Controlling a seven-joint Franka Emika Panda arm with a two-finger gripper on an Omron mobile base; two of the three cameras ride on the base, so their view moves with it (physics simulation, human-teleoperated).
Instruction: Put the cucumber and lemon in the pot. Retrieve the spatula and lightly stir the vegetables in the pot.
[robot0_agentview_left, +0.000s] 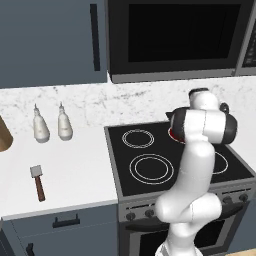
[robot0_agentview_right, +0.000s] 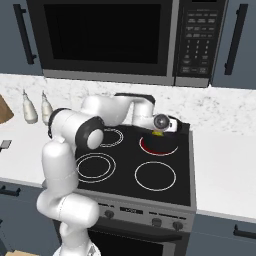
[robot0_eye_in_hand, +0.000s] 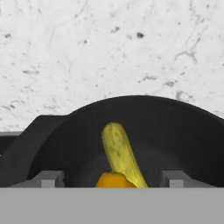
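- Clearly placed at the back right burner of the stove (robot0_agentview_right: 120, 172), the pot (robot0_eye_in_hand: 144, 131), so that the vegetables could go in from above and be stirred there.
- Lay inside the dark pot the cucumber (robot0_eye_in_hand: 120, 153), tilted against the inner wall, with the lemon (robot0_eye_in_hand: 114, 180) touching its lower end; judged from this as dropped in, not arranged.
- Hung just above the pot the pincer (robot0_eye_in_hand: 113, 180), pointing down into it, the two dark tips (robot0_eye_in_hand: 49, 178) wide apart, one at each side of the vegetables and touching neither.
- Seemed to be in the middle of letting go, with nothing clamped between the tips; the lemon sat right between them and a little below, the cucumber reaching away from them toward the far wall.
- Seen from the right base camera, the hand (robot0_agentview_right: 161, 123) over the red-glowing burner, a small yellow spot under it, most probably the lemon or the cucumber; not possible to tell which.
- Rested far to the left on the white tabletop (robot0_agentview_left: 75, 165) the spatula (robot0_agentview_left: 37, 181), flat, grey head toward the wall and wooden handle toward the front edge, well apart from the pot and from the pincer.
- Stood two white bottles (robot0_agentview_left: 50, 126) behind it near the wall, not part of the job.
- Judged as done the first half of the task; fetching the spatula and stirring not yet begun, and calling for a long reach to the left.
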